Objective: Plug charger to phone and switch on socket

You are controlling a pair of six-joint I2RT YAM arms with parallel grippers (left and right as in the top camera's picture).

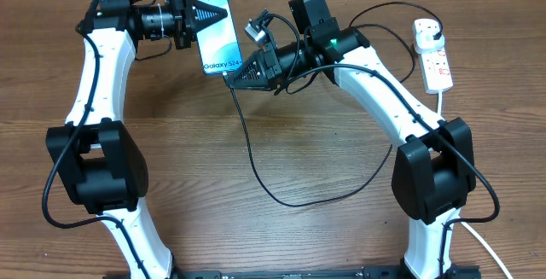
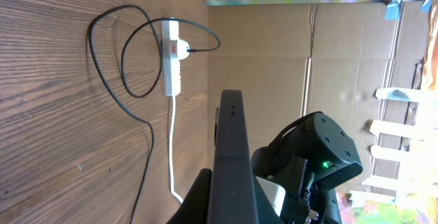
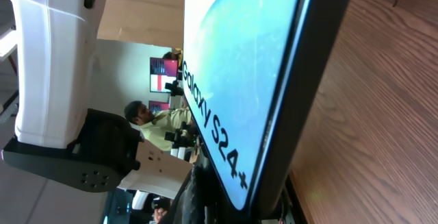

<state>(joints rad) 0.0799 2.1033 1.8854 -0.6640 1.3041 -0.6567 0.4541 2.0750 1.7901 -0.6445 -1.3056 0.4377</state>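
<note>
Item: phone [image 1: 218, 38], slim, light blue-white screen lettered "Galaxy S24+", black edges; located at the far middle of the wooden table [image 1: 341, 245], raised and tilted, between the two arms. Left gripper [image 1: 203, 13]: clamped on the phone's upper end; its wrist view shows the phone edge-on, running straight up the middle of the frame. Right gripper [image 1: 237, 74]: jaws together at the phone's lower edge, pinching the end of the charger [image 1: 256, 172], whose thin black cable comes out from the fingertips. The connector tip itself is hidden, and it cannot be told whether it is seated in the phone. Charger cable: drops from the right gripper, lies in a wide loop on the table near the middle, then passes under the right arm toward the far right. Socket [image 1: 435, 57]: white oblong power strip with red switch markings, flat on the table at the far right, well apart from both grippers. The black cable reaches its far end. Thick white cord [image 2: 171, 148]: leaves the socket's near end and runs toward the front edge.
</note>
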